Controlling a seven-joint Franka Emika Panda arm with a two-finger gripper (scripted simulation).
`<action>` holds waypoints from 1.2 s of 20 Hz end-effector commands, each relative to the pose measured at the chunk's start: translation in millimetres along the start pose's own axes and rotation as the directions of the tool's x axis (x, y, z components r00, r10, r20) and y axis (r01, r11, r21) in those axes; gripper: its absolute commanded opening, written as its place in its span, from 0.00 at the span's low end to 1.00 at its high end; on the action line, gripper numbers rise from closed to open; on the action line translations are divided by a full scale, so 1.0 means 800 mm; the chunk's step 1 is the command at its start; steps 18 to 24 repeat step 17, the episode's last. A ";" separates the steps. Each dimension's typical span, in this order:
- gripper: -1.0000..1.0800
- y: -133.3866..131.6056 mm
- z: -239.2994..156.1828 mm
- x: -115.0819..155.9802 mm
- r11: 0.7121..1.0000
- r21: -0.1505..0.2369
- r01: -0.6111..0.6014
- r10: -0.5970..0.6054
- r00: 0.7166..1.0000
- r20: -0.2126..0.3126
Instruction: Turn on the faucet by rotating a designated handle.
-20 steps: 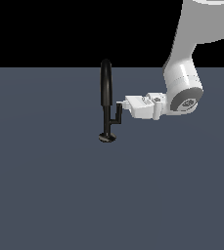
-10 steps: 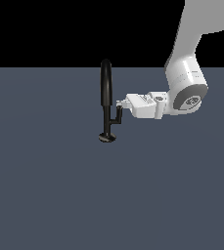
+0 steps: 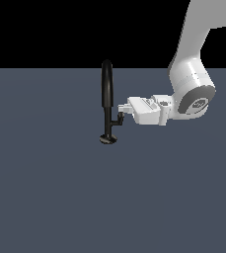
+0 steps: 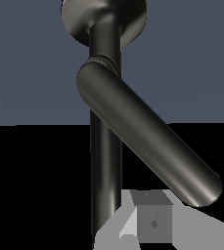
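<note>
Contact with the handle (image 3: 117, 119) looked to be the step in hand. The faucet (image 3: 107, 99) stood upright on the dark surface (image 3: 45, 197), its round base a little below the fingers' level, its arched spout rising above them. The handle branched from the stem toward the exterior view's right: a short bar ending in a peg tilted well over. The gripper (image 3: 123, 109) reached in level from that same side, and its tip sat right at the peg, touching it or nearly so.

Whether the fingers were spread or closed, I could not tell. In the exterior view they were too small to separate, and the wrist view showed only one grey finger (image 4: 152, 222) close to the stem, with the handle bar (image 4: 147, 141) slanting across in front of it. No clamping on the peg could be made out.

My judgement was that the task was at its turning stage, with the handle not clearly swung far from the arm's side of the stem. The next move would call for a sideways push on the peg, following an arc about the short bar, so the tip would not slip off as the peg came round.

Nothing else lay on the surface near the faucet. The only thing in the way was the faucet itself: the stem and spout stood just beyond the peg, and a straight push could jam the fingers against the stem.
</note>
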State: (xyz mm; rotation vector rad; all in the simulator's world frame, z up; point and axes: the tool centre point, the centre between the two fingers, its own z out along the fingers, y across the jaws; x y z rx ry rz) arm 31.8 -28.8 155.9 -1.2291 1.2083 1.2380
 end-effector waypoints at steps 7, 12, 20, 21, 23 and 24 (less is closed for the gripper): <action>0.00 0.025 0.000 0.011 1.000 -0.003 -0.003 0.003 1.000 0.002; 0.00 0.043 0.000 0.053 1.000 -0.004 -0.014 0.014 1.000 0.004; 0.00 0.058 0.000 0.087 1.000 -0.005 -0.022 0.022 1.000 0.005; 0.00 0.058 0.000 0.087 1.000 -0.005 -0.022 0.022 1.000 0.005; 0.00 0.058 0.000 0.087 1.000 -0.005 -0.022 0.022 1.000 0.005; 0.00 0.058 0.000 0.087 1.000 -0.005 -0.022 0.022 1.000 0.005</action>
